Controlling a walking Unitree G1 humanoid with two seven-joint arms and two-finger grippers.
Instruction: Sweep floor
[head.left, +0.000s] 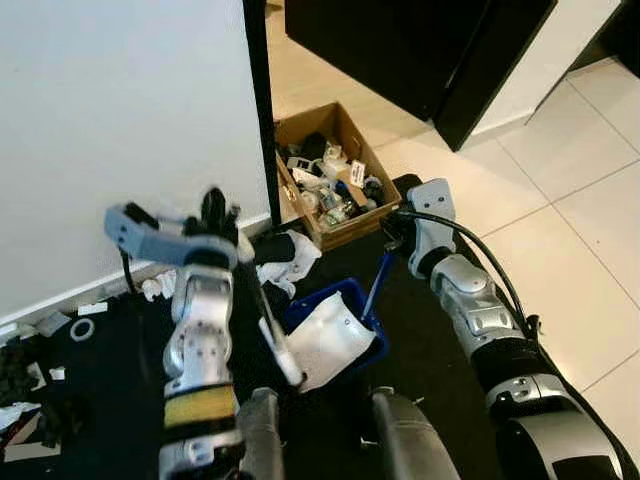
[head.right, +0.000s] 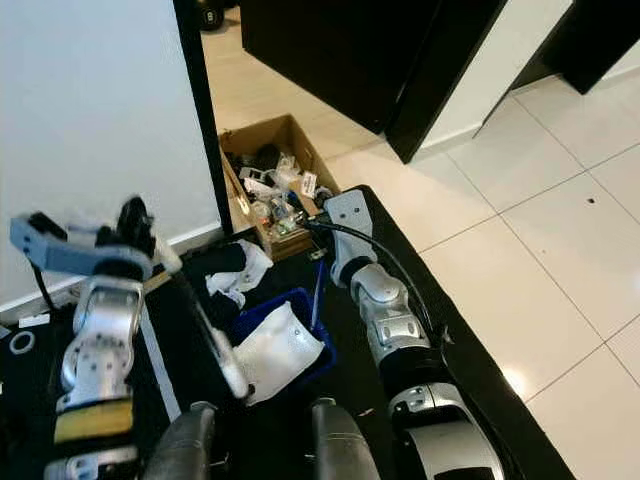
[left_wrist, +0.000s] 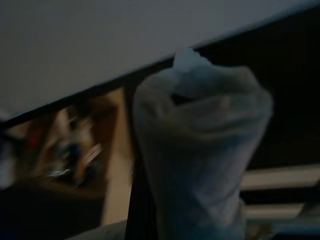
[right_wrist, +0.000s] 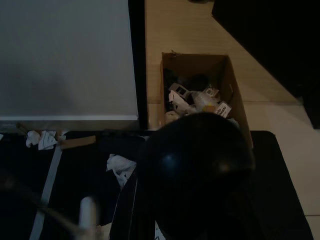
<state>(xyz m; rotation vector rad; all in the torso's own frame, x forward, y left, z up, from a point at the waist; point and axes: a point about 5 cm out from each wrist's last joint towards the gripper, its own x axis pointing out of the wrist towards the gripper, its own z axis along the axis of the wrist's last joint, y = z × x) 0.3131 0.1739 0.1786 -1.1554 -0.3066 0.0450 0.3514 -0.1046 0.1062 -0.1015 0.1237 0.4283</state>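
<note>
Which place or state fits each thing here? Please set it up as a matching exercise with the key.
Things:
1. cardboard box
2. blue dustpan
3. crumpled white paper
4. black mat

Places or states:
A. lies on the mat near the wall's corner
B. spread over the floor under the robot
C. stands open beside the black door frame, full of small odds and ends
D. sits on the mat between the two arms, with white paper in it

Pairs: 1-C, 2-D, 3-A, 4-B
</note>
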